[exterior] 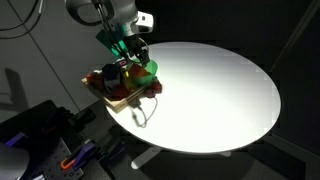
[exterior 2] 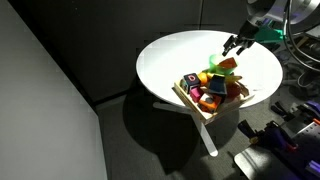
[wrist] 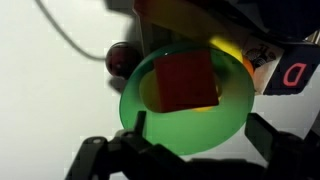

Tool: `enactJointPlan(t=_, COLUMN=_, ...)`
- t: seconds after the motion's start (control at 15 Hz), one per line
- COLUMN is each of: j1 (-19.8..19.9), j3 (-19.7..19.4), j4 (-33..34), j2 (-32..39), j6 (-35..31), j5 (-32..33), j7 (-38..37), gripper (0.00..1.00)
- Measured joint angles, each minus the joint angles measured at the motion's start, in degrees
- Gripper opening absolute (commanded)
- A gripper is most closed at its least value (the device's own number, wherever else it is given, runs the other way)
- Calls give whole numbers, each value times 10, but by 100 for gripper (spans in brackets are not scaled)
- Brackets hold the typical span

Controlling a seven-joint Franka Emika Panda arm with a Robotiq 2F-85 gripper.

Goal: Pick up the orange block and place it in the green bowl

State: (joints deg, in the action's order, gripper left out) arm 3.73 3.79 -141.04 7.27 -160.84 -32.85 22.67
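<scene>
Hovering above the green bowl (wrist: pixel 130 112) at the counter's (exterior: pixel 230 90) edge, we see our gripper (wrist: pixel 185 147) spread open and empty, the orange block (wrist: pixel 185 80) showing within the bowl's rim, apparently let go directly overhead so it lands inside.

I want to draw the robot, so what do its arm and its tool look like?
The arm is smooth and rounded, in white and pale grey. A small white box sits near its wrist, with a green patch beside it. The tool is black, with two dark, chunky fingers. I can't see any writing on it.
</scene>
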Motion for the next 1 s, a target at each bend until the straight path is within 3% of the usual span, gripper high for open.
enactJointPlan(t=0.2, j1=0, j3=-16, j4=-19, j2=-27, j6=12, j5=29, j7=-14, gripper=100)
enactJointPlan(t=0.53, j1=1, j3=-60, j4=-58, j2=-72, j6=48, j5=199, j7=-111, gripper=100)
enactJointPlan(t=0.73, j1=6, j3=-75, j4=-63, j2=-105, j6=116, j5=275, j7=-161, gripper=100)
enactJointPlan(t=1.0, j1=8, j3=-79, j4=-63, j2=-157, j6=238, j5=308, j7=-183, gripper=100)
